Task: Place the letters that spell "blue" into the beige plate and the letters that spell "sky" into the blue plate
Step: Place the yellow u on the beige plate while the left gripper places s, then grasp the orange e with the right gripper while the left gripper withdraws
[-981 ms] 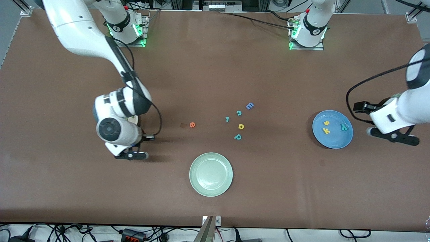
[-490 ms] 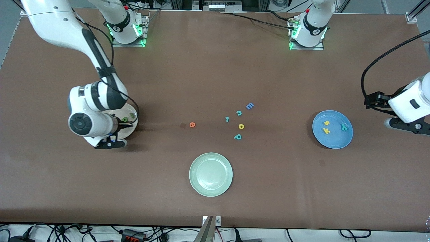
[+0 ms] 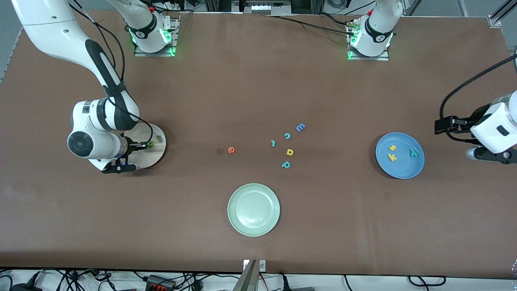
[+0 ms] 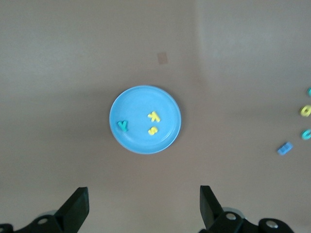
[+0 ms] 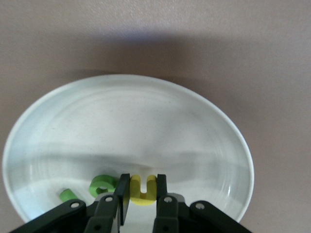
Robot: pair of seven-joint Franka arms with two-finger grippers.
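Right gripper (image 5: 142, 190), narrowly parted, pinches small yellow foam "u" (image 5: 143, 189) over round beige plate (image 5: 204, 126); light, squashy: grip flat faces; left gripper (image 4: 143, 206) waits, wide open, empty.

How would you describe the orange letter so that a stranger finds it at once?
Start at the pale green plate, the plate nearest the front camera. Farther from the camera, toward the right arm's end, the orange "e" lies alone on the bare brown table. It is the only orange letter and lies apart from the teal, yellow and blue cluster.

The only readable characters were the foam letters themselves, among them a yellow "s" (image 3: 393, 148), a yellow "k" (image 3: 391, 157), and an orange "e" (image 3: 231, 150) on the tabletop (image 3: 258, 81).
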